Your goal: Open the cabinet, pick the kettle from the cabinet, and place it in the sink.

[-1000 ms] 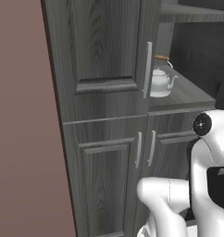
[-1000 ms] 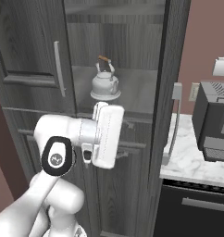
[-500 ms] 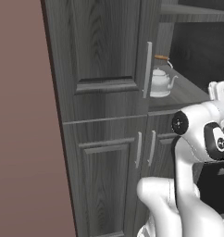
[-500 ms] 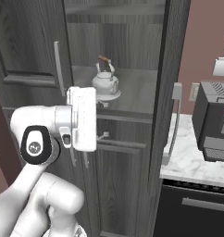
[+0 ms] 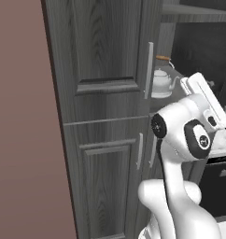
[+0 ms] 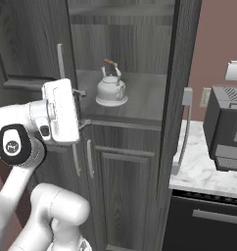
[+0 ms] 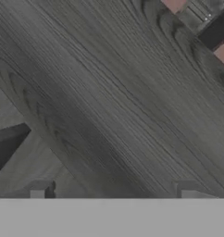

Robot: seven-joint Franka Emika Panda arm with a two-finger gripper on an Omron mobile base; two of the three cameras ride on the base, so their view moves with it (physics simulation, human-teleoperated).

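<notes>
The tall dark grey cabinet point(image 6: 140, 49) stands with its right door point(image 6: 178, 98) swung open and its left door point(image 5: 105, 51) shut. The small white kettle point(image 6: 111, 88) with its brown-barred handle sits upright on the open shelf, also seen as the kettle point(image 5: 161, 82) just past the left door's silver bar handle point(image 5: 150, 70). My gripper point(image 6: 83, 108) is open and holds nothing; it is at shelf-edge height, left of the kettle and apart from it. In the hand view my gripper point(image 7: 114, 190) faces dark wood grain, tips wide apart. The sink is out of view.
Shorter dark doors with small handles point(image 6: 88, 158) sit below the shelf. To the right a white marble counter point(image 6: 199, 169) carries a dark appliance point(image 6: 228, 127), with a black front point(image 6: 208, 220) under it. A brown wall point(image 5: 21, 140) lies left of the cabinet.
The arm has swung and the hand has moved left and slightly up in the right base view, rising into the left base view. The kettle and doors have not moved.
</notes>
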